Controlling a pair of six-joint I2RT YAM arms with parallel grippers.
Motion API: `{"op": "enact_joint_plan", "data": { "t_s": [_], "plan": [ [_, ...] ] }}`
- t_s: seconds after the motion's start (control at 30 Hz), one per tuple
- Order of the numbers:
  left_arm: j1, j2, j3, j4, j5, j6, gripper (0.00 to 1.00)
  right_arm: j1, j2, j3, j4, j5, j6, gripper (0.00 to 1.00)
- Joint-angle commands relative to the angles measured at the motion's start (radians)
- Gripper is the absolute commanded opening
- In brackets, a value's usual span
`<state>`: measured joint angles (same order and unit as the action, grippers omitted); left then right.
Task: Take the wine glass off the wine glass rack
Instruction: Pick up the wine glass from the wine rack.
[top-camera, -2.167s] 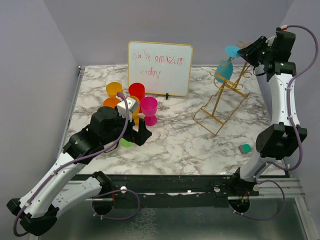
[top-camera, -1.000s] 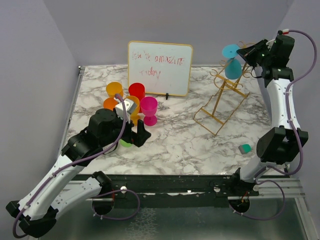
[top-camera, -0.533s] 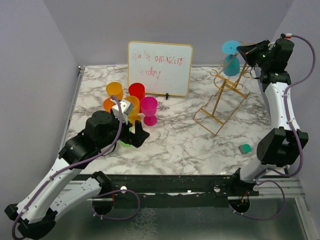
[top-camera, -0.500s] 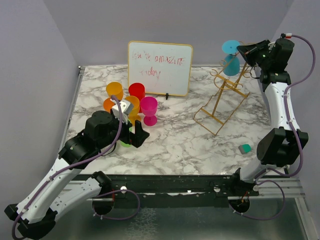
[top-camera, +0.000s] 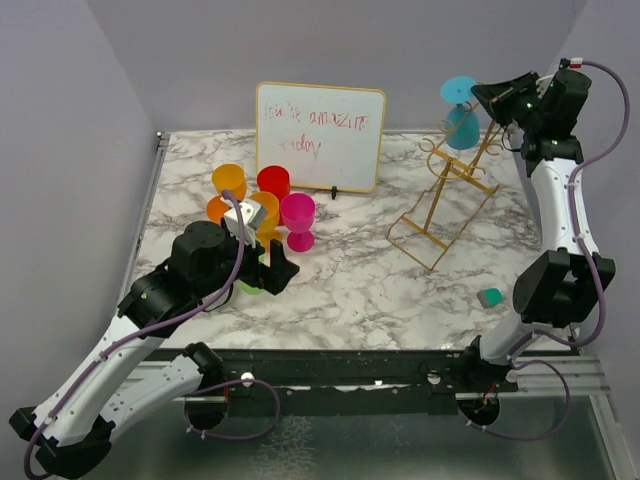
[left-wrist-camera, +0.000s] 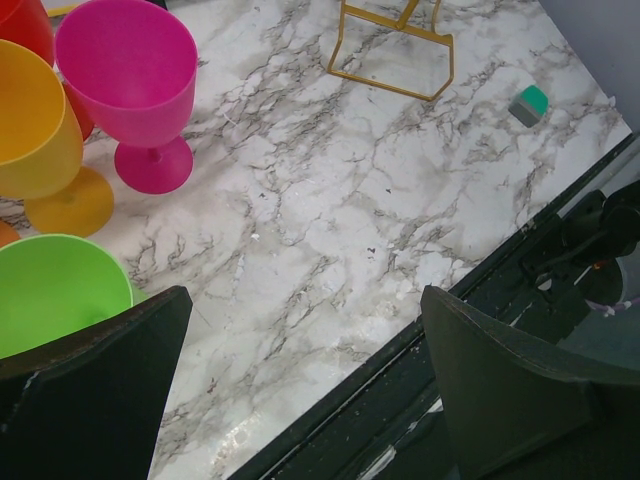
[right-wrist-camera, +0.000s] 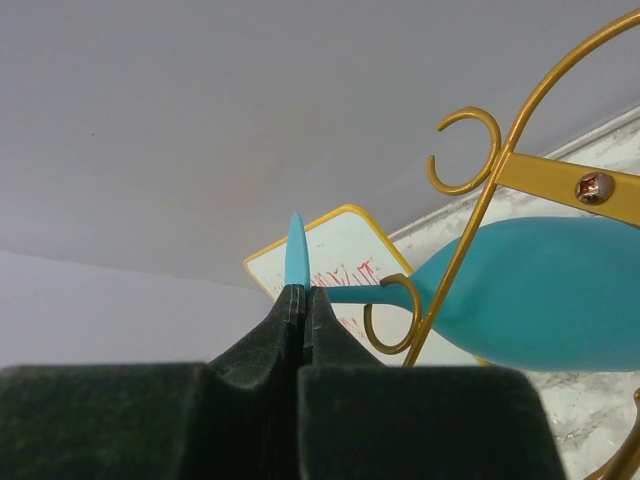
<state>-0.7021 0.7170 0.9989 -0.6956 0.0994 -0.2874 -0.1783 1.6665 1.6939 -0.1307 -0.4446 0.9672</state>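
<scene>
From above, we see the right gripper raised at the far right corner, its jaws pressed together on the flat foot of the blue wine glass. The glass is tilted, foot up and to the left, with its bowl at the top end of the gold wire rack, among the curled ends. The rack stands on the marble table, to the right of the whiteboard. A small green block lies near the right front edge. The left gripper is held high over the table on the left, beside a cluster of coloured glasses: pink glass, red glass and orange glass.

In the left wrist view, we see the left gripper spread wide with nothing between its fingers. The green glass stands just beside its left finger, and the pink glass is further off. The base of the rack and the block show at the top.

In the right wrist view, we look along the right gripper, whose jaws are fully closed on the thin edge of the foot of the wine glass. The stem runs sideways through a curled loop of the rack, and the bowl lies against the slanted rail. The whiteboard shows behind.
</scene>
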Motion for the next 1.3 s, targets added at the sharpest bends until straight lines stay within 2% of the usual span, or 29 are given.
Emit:
{"op": "enact_joint_plan", "data": {
  "t_s": [0.0,0.17,0.33,0.47,1.0,1.27],
  "plan": [
    [0.002,-0.004,-0.009,0.013,-0.019,-0.012,0.99,-0.002,0.018,0.051,0.008,-0.054,-0.015,0.01],
    [0.001,-0.008,-0.007,0.010,-0.022,-0.012,0.99,-0.002,0.028,0.049,-0.013,-0.059,-0.024,0.01],
    [0.001,-0.004,-0.004,0.009,-0.025,-0.012,0.99,-0.002,-0.001,0.032,-0.088,0.032,-0.064,0.01],
    [0.001,0.003,-0.003,0.007,-0.024,-0.012,0.99,-0.001,-0.018,0.001,-0.077,0.064,-0.052,0.01],
    [0.001,0.011,0.001,0.011,-0.028,-0.021,0.99,0.016,0.067,0.127,-0.079,-0.209,-0.119,0.01],
    [0.001,-0.002,0.012,0.011,-0.045,-0.031,0.99,0.088,0.091,0.186,-0.080,-0.369,-0.189,0.01]
  ]
}}
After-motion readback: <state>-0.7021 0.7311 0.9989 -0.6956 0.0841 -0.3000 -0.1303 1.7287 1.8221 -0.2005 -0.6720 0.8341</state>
